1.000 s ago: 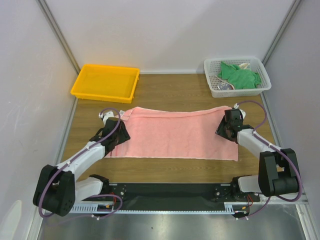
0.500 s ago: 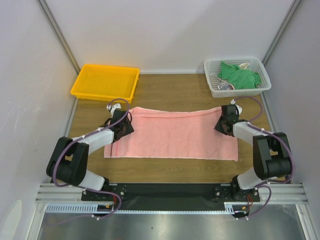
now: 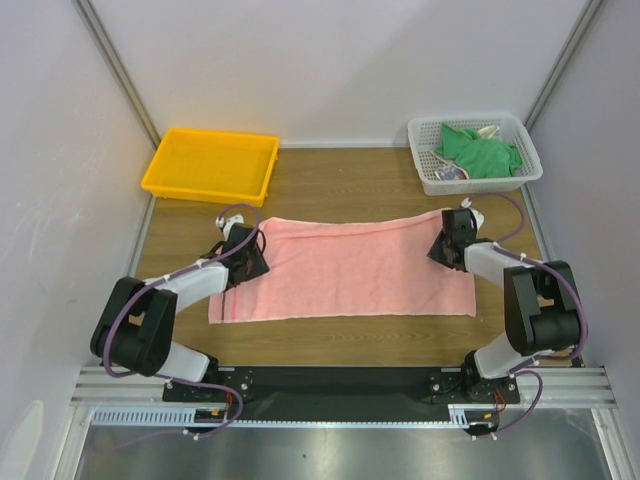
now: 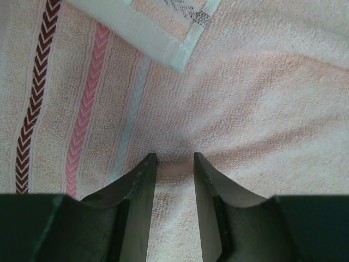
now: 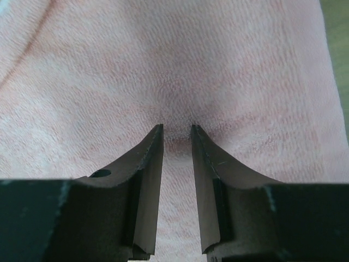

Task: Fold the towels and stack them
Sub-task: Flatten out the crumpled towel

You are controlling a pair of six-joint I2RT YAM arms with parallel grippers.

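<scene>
The salmon-pink towel point(image 3: 350, 270) lies spread flat across the middle of the table. My left gripper point(image 3: 250, 262) presses down on it near its far left corner, jaws closed to a narrow gap with cloth puckered between them point(image 4: 174, 158). A turned-over corner with a white hem point(image 4: 163, 38) lies just ahead of it. My right gripper point(image 3: 450, 247) pinches the cloth the same way near the far right corner point(image 5: 176, 128). The green towel point(image 3: 482, 150) lies crumpled in the basket, with a bit of pale patterned cloth point(image 3: 450, 172) beside it.
A white mesh basket point(image 3: 475, 121) stands at the far right corner. A yellow plastic tray point(image 3: 165, 183) stands at the far left. Grey walls close in both sides and the back. Bare wood shows between the pink towel and the tray and basket.
Both arms have stretched forward and both grippers have shifted slightly toward the towel's far edge. The towel's far left corner is still turned over. Little has moved in the last half second.
</scene>
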